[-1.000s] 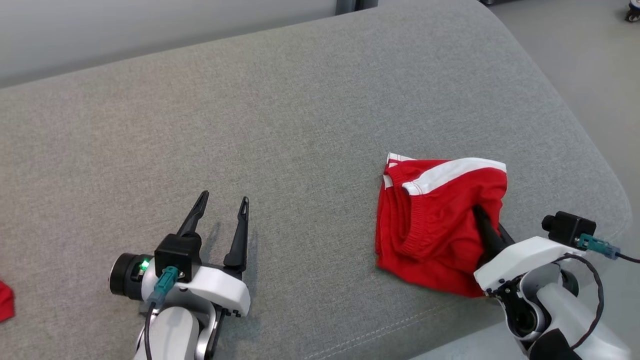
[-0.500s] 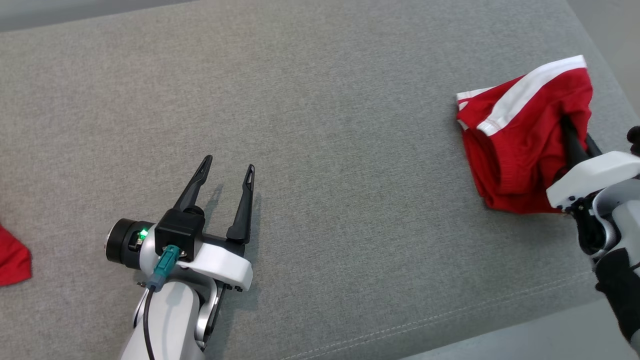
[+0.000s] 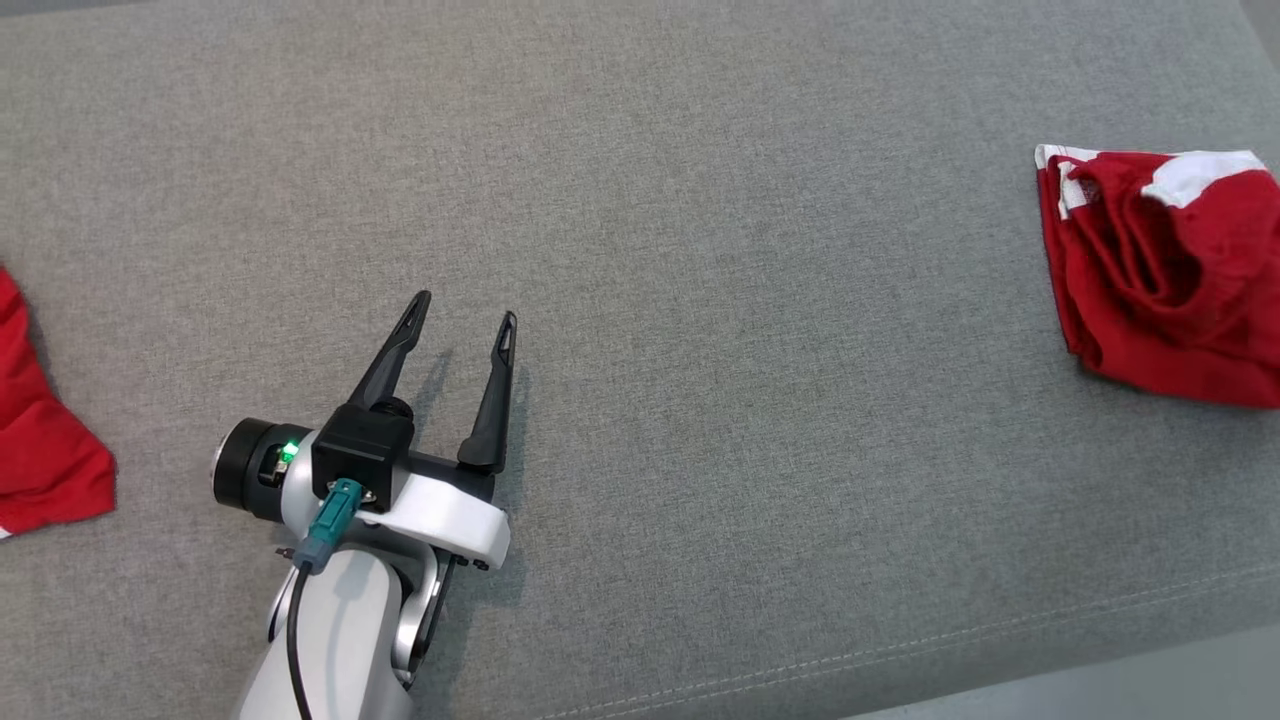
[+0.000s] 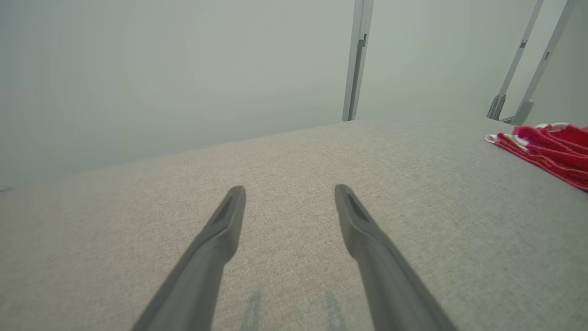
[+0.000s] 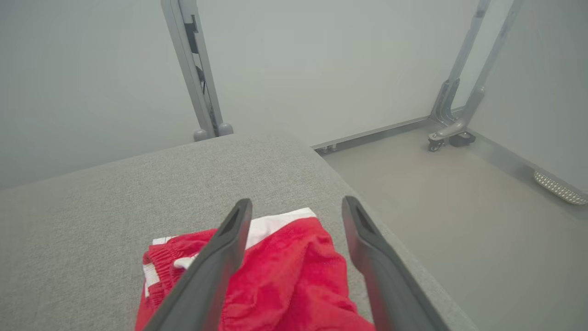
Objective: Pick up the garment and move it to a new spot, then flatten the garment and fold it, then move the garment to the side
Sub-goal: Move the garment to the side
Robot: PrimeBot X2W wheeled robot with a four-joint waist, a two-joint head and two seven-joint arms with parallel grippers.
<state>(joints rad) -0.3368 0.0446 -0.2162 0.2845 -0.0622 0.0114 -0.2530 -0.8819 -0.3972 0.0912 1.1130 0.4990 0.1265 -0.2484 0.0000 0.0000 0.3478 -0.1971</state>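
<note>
Head: left end effector (image 3: 465,308) sits low-left over the bench (image 3: 720,250), jaws spread, empty. The garment (image 3: 1150,290), red with white trim, is bunched at the bench's far right and cut by the frame edge. It's well apart from the left end effector, off to its right. Another red cloth (image 3: 45,450) lies at the left edge, nearer that arm. Left wrist: fingers apart, bare bench between them, garment (image 4: 549,147) far right. Right wrist: right end effector (image 5: 297,201) has jaws wide, gripping nothing, hanging just over the garment (image 5: 285,276), which lies under the fingers near the bench's rounded corner. Long axis looks roughly along the fingers, white band at the far end; not sure, since the near part is cut off. Judgement: right arm is clearly nearer, and a regrasp would mean going straight down, not sideways.
</note>
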